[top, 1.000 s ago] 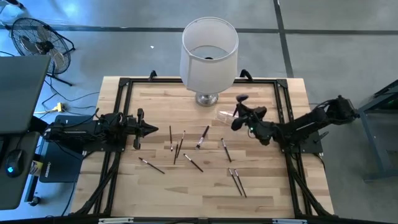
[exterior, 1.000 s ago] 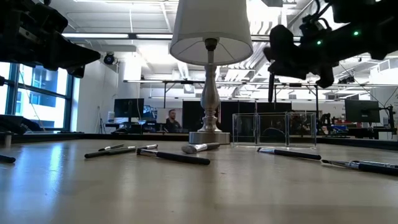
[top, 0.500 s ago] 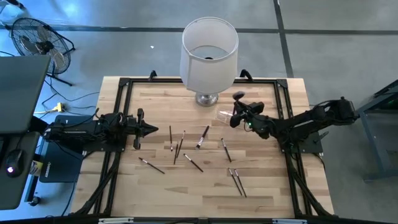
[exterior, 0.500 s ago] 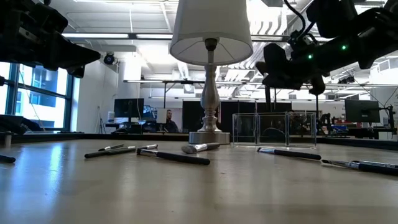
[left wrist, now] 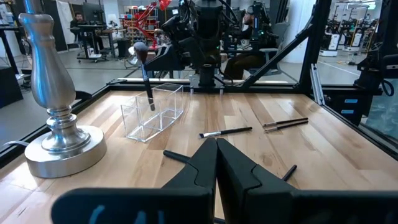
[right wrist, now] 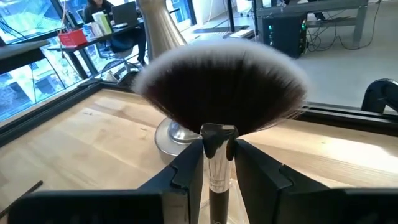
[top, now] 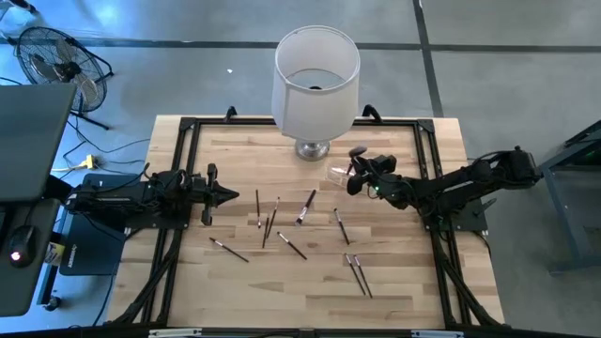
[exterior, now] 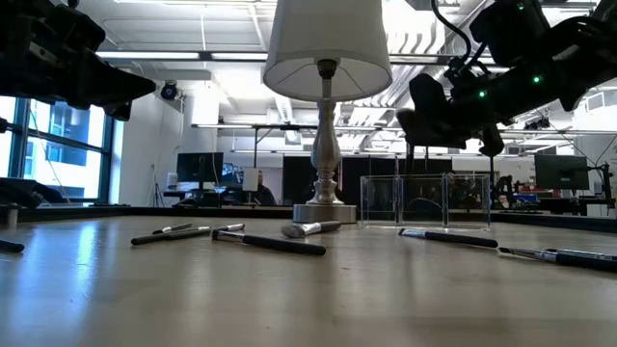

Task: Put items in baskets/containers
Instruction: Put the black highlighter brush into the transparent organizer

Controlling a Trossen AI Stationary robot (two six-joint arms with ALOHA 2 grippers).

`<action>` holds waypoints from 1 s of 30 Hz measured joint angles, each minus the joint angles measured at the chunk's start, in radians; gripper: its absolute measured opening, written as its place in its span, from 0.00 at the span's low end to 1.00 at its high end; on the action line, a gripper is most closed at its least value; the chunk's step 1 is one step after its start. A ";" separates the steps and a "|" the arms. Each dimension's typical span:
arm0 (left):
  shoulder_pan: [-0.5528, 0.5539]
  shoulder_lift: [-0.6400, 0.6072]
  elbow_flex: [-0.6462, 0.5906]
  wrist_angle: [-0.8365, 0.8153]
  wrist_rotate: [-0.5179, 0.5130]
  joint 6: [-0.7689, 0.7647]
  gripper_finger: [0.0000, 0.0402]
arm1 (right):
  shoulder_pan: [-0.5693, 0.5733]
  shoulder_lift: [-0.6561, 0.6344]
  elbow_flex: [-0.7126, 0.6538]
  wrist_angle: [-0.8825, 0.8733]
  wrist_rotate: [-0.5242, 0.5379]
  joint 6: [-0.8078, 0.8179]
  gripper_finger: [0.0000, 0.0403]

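Alignment of the brush over the holder is the governing relation. The right gripper has its fingers opening around the silver ferrule of a fan-headed makeup brush, bristles uppermost and handle pointing down. In the left wrist view the brush stands close to upright, its lower end inside, or just at the mouth of, the clear plastic holder; whether the tip touches the holder floor cannot be told. The holder sits on the bench near the far edge, just beside the lamp base on its right-arm side.

The brush's long axis is near vertical and directly below the fingers, so the remaining move is judged to be finishing the release. Risk: a tilted release may tip the light holder or let the brush fall out.

The left gripper waits near the left edge, fingers together, well apart from the holder. Remaining slim brushes lie flat mid-bench, between the two arms.
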 joint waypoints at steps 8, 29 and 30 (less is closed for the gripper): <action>0.000 0.000 0.000 0.000 0.000 0.000 0.00 | 0.000 0.000 0.000 0.000 -0.074 0.000 0.22; 0.000 0.000 0.000 0.000 0.000 0.000 0.00 | 0.000 -0.089 0.005 -0.164 -0.089 0.087 0.17; 0.000 0.000 0.000 0.000 0.000 0.000 0.00 | 0.000 -0.101 0.017 -0.213 -0.092 0.091 0.17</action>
